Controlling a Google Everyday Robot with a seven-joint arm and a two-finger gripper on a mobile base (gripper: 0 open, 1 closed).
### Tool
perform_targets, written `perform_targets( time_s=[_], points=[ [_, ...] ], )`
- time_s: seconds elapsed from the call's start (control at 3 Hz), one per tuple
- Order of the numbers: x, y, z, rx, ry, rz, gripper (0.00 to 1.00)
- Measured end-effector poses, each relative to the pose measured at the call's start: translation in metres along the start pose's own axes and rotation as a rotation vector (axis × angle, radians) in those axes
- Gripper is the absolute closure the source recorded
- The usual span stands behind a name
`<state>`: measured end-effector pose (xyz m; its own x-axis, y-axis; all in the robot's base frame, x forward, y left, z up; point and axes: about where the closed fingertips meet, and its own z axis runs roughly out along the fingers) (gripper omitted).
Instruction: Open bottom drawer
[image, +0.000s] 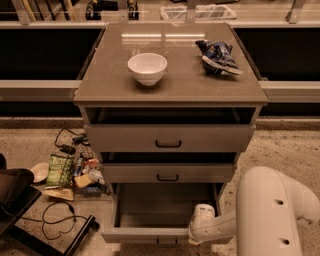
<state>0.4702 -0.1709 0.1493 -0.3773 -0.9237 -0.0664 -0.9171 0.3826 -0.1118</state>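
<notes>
Cream-white throughout, smooth and faintly glossy. Pincer (197, 233) low against the right end of the front of the bottom drawer (145, 235), same pale colour as the wrist. Just above the pincer, a short upright cylinder (203, 213) with a rounded cap. Rightward from the pincer, a slim tubular link (220, 227), then a broad, bulbous arm shell (270, 210) with rounded shoulders. Two small dark dots (275, 202) on the shell's face, one above the other.
</notes>
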Motion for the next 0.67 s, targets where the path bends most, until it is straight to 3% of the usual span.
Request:
perform_targets(
  time_s=[0.67],
  points=[
    [0.0, 0.0, 0.0, 0.0, 0.0, 0.0, 1.0]
  ],
)
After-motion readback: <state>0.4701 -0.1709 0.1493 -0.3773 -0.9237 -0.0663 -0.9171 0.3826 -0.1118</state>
